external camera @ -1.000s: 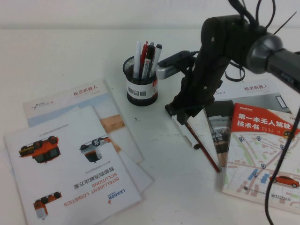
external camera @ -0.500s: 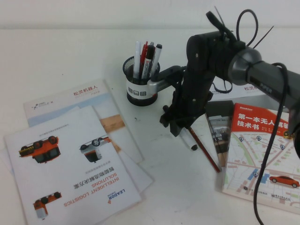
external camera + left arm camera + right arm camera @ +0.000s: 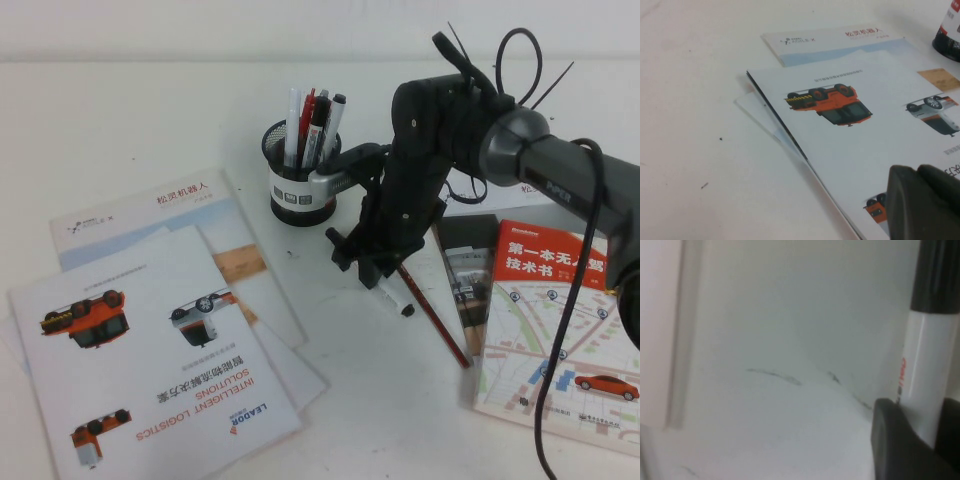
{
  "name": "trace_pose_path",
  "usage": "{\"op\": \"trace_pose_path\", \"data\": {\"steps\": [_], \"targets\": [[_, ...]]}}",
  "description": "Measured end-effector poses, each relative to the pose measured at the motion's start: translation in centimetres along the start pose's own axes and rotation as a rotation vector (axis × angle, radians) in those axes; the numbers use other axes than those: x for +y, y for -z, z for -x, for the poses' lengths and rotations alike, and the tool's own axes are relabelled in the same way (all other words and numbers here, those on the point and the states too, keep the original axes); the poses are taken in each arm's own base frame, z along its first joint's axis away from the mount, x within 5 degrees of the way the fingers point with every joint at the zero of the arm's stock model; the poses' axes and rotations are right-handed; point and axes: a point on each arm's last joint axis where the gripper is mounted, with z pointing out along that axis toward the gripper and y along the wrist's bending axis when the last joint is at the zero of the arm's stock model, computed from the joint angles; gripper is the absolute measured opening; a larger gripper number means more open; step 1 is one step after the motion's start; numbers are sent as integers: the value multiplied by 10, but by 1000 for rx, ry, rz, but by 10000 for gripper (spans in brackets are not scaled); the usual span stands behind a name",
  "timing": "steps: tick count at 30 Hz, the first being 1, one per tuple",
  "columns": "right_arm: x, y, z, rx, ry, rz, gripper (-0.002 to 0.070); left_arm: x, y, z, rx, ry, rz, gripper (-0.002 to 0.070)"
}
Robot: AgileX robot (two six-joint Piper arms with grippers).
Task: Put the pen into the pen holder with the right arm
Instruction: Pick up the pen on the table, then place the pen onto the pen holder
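Observation:
My right gripper (image 3: 368,262) hangs just right of the pen holder (image 3: 300,192) and is shut on the pen (image 3: 394,297). The pen's white barrel slants down to the right with its small black end lowest. In the right wrist view the white barrel sits between my dark fingers (image 3: 895,445), the black cap beyond them. The black mesh holder has a white label band and several pens standing in it; its base shows in the left wrist view (image 3: 949,37). My left gripper (image 3: 922,200) is shut and empty over the brochures, out of the high view.
A thin dark red pencil (image 3: 437,312) lies on the table right of the held pen. A red and white booklet (image 3: 560,320) lies at the right. Several brochures (image 3: 150,330) overlap at the left, also in the left wrist view (image 3: 850,130).
My right gripper has moved left toward the pen holder, coming down and closing on the pen. The left gripper has not moved.

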Motion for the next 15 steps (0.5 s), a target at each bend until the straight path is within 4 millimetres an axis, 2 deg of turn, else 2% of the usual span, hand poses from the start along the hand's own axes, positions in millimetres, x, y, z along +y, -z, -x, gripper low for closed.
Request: {"op": "trace_pose_path", "data": {"steps": [4, 9, 13, 15], "targets": [[6, 15, 3, -52, -22, 42, 125, 0, 0, 0, 0, 0, 0, -2], [18, 62, 1, -240, -50, 83, 125, 0, 0, 0, 0, 0, 0, -3], [27, 93, -23, -407, -98, 75, 125, 0, 0, 0, 0, 0, 0, -2], [28, 98, -43, -502, -150, 54, 125, 0, 0, 0, 0, 0, 0, -2]]}}
